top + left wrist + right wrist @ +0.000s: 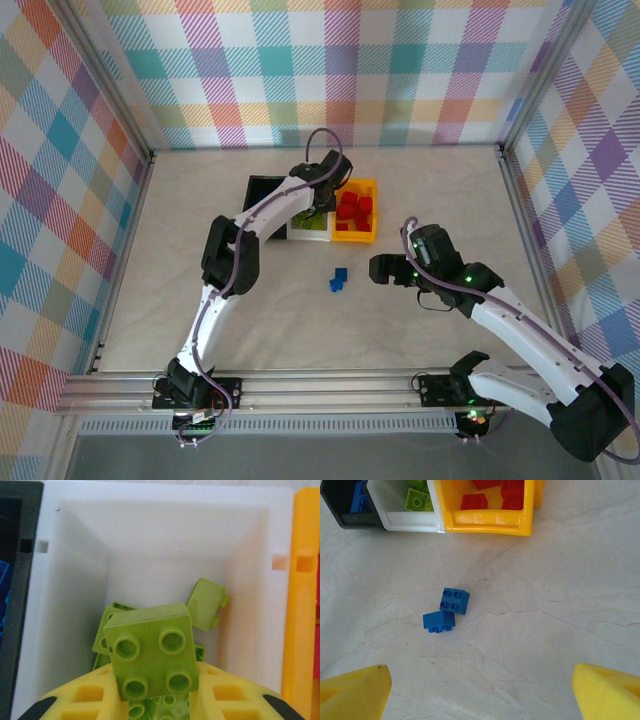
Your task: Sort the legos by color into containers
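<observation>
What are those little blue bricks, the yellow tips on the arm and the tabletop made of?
The blue bricks look like hard moulded plastic: crisp edges, round studs, slight gloss. The yellow fingertips of the right tool look like moulded or printed plastic or rubber, fairly smooth. The tabletop looks like marble or a marble-print sheet, pale with thin veins; I cannot tell which.

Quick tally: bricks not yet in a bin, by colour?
Blue studded plastic bricks, loose on the table: 2
Lime green studded plastic brick, held in the left hand over the white plastic bin: 1
Red: 0
Total: 3
</observation>
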